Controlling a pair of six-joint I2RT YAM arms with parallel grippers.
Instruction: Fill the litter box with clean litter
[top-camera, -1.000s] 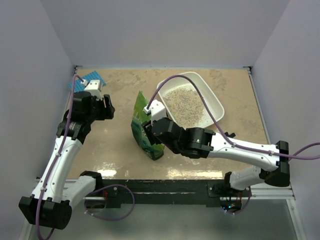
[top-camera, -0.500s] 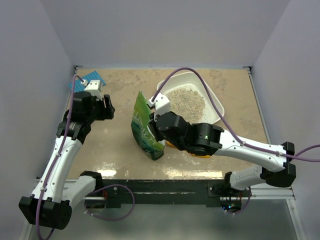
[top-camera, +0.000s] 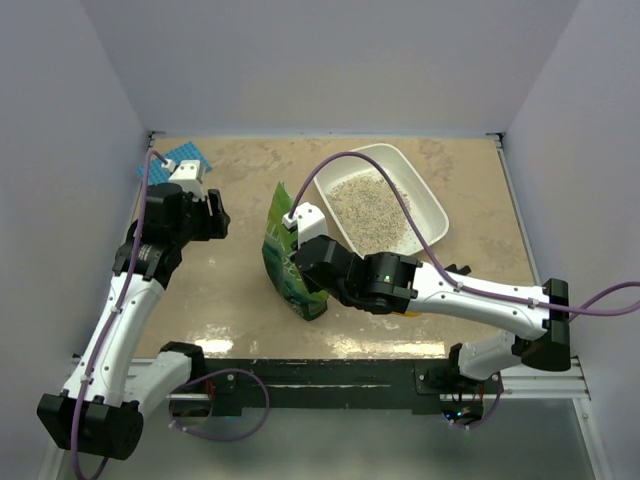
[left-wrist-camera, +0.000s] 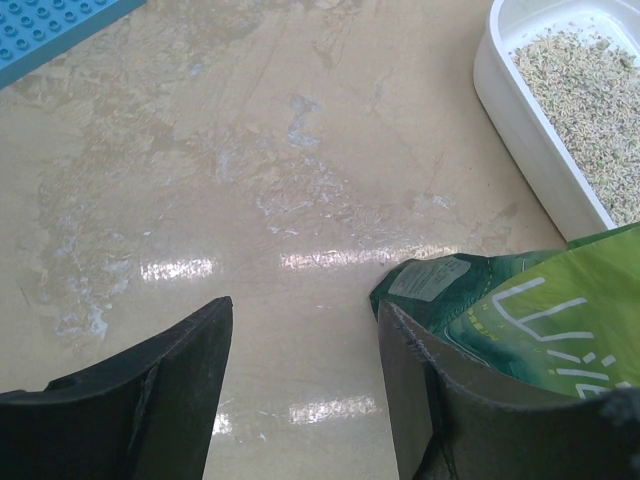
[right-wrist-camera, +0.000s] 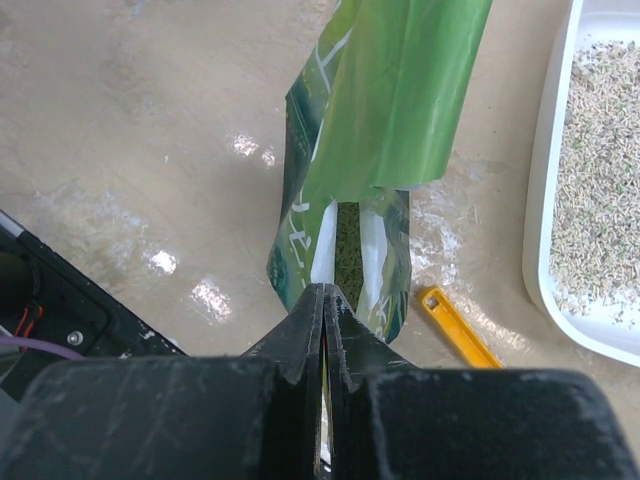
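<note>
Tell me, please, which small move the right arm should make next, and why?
Probably lift the green bag slightly. The right pincer looks shut on an edge of it, and it rests on the table beside the litter box. The clean litter there leaves part of the white floor bare, so raising the bag should come before tipping more in.

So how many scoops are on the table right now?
1. An orange-yellow scoop lies on the table between the green bag and the litter box, with only part of it showing. More could be hidden from view.
</note>
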